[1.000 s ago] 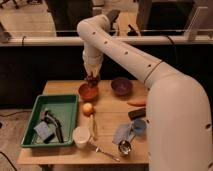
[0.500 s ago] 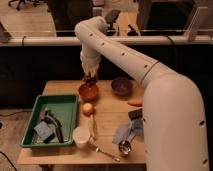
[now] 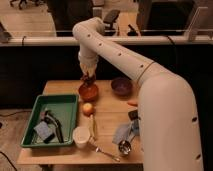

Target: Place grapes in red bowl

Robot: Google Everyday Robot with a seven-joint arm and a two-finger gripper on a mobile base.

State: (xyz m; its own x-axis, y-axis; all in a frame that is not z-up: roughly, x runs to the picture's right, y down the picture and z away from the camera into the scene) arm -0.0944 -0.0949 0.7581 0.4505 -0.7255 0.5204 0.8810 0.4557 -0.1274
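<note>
The red bowl stands on the wooden table, near its back edge, left of the dark purple bowl. My gripper hangs straight down over the red bowl, well above its rim. A small dark lump, the grapes, shows at the gripper's tip, right over the bowl's mouth. I cannot tell whether the grapes are still held.
A round yellowish fruit lies in front of the red bowl. A green tray with tools sits at the left. A white cup, a spoon, a blue cloth and an orange carrot lie on the table's front and right.
The arm has swung a little and the gripper has come down closer to the red bowl's mouth.
</note>
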